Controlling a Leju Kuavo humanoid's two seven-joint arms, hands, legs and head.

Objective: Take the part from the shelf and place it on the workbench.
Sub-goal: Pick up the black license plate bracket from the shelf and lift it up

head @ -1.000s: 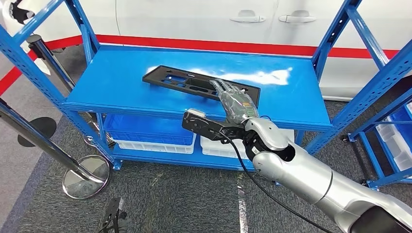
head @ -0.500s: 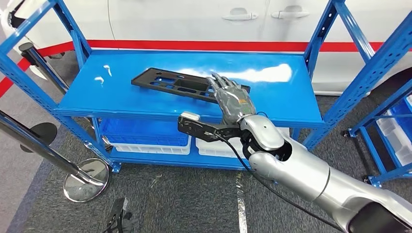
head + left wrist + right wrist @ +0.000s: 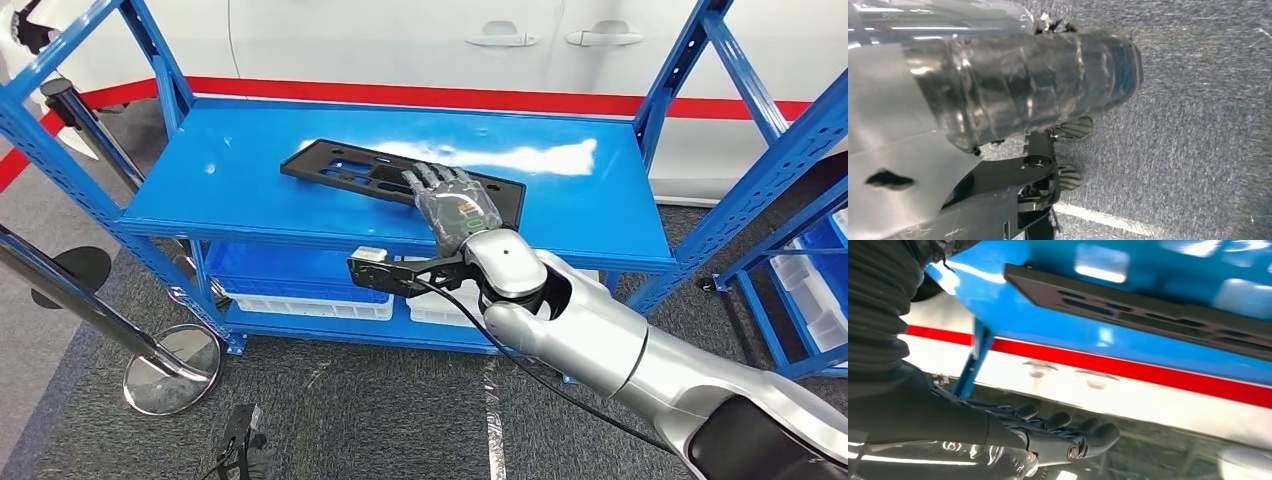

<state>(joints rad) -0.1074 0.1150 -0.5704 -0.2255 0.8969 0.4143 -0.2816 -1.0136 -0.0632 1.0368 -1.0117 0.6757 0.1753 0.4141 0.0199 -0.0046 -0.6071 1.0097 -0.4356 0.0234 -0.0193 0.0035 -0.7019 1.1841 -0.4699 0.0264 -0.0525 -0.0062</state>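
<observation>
Where the blue shelf (image 3: 250, 190) carries its upper board, a flat black part (image 3: 345, 168) with long slots is seen lying, set slightly askew toward the middle. The right hand (image 3: 452, 200) is stretched over the near right end of the part, fingers extended and spread, palm down; whether the part is actually touched cannot be told from the head view. In the right wrist view the dark fingers (image 3: 1063, 427) are shown straight and apart, with nothing held, and the part (image 3: 1148, 315) is seen lying apart from them on the shelf board. The left hand (image 3: 1028, 90) is seen hanging above grey carpet (image 3: 1198, 125) in its wrist view, wrapped in a clear cover; its finger state cannot be told. White bins (image 3: 320, 305) are stored on the lower level.
</observation>
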